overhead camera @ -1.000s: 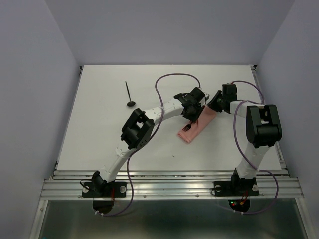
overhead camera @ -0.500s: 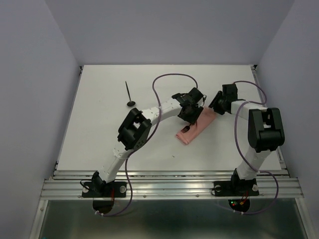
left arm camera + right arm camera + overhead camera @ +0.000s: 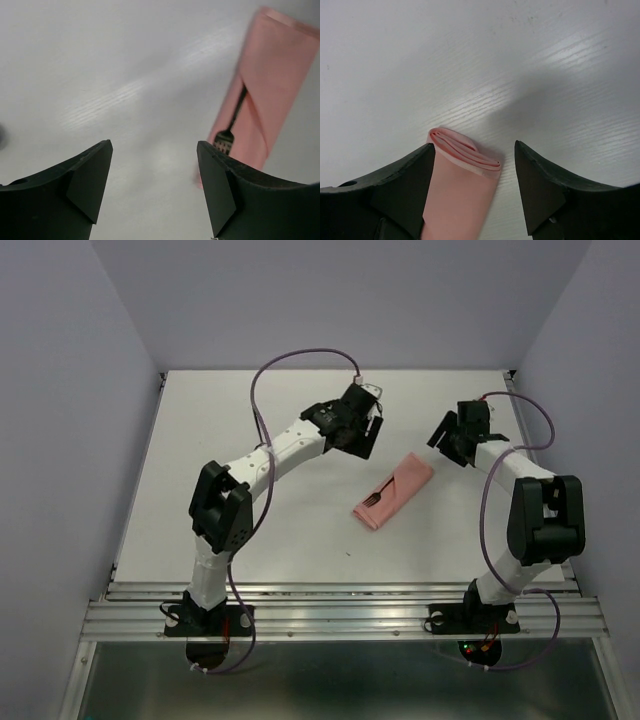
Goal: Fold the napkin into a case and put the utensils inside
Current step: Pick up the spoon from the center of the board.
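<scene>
The napkin (image 3: 398,488), folded into a narrow pink case, lies slanted on the white table (image 3: 200,500). A black fork (image 3: 377,498) rests in its lower opening, tines out; the left wrist view shows this fork (image 3: 226,135) in the pink fold (image 3: 272,85). The spoon is hidden in the overhead view. My left gripper (image 3: 366,436) hangs open and empty, up and left of the case (image 3: 152,150). My right gripper (image 3: 443,440) stands open just past the case's upper end. That layered end (image 3: 462,190) shows low between the spread fingers, and the gripper (image 3: 474,147) holds nothing.
Purple cables (image 3: 300,358) loop above the left arm and beside the right arm (image 3: 520,430). Pale walls close in the table on three sides. A metal rail (image 3: 340,615) runs along the near edge by the arm bases.
Both grippers have opened and drawn back from the case. The left arm has swung up and to the left, the right gripper up and to the right. The case and fork stayed put.
</scene>
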Robot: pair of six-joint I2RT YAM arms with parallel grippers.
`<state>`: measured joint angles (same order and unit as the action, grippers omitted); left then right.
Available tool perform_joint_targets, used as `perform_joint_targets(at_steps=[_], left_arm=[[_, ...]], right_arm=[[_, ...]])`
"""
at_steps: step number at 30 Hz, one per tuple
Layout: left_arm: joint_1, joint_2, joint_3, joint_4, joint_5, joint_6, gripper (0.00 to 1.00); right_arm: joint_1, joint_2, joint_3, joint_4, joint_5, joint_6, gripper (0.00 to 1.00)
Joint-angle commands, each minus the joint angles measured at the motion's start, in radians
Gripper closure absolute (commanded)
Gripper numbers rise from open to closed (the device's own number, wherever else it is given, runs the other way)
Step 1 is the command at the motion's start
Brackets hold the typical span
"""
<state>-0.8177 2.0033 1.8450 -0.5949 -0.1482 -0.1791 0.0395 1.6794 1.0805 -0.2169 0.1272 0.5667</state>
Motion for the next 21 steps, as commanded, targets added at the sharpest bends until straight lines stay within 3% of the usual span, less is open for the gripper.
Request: perform_joint_targets(at_steps=[1, 5, 9, 11, 12, 21], left_arm=[[0.184, -0.034, -0.035, -0.003, -0.103, -0.078, 0.18], [0.355, -0.014, -0.075, 0.006, -0.114, -0.161, 0.15], [0.434, 0.011, -0.110, 0.024, -0.148, -0.198, 0.15], [0.488, 0.043, -0.115, 0.032, -0.131, -0.198, 0.18], [0.552, 0.127, -0.083, 0.038, -0.093, -0.194, 0.24], [0.581, 0.247, -0.017, 0.064, -0.096, -0.215, 0.37]], right_arm=[[-0.006, -0.070, 0.021, -0.009, -0.047, -0.021, 0.29], [-0.006, -0.089, -0.001, -0.009, -0.066, -0.025, 0.29], [-0.006, -0.081, -0.010, -0.009, -0.080, -0.028, 0.29], [-0.006, -0.070, -0.010, -0.006, -0.090, -0.028, 0.29], [-0.006, -0.061, -0.011, 0.004, -0.106, -0.024, 0.29], [-0.006, -0.076, -0.019, 0.001, -0.097, -0.028, 0.29]])
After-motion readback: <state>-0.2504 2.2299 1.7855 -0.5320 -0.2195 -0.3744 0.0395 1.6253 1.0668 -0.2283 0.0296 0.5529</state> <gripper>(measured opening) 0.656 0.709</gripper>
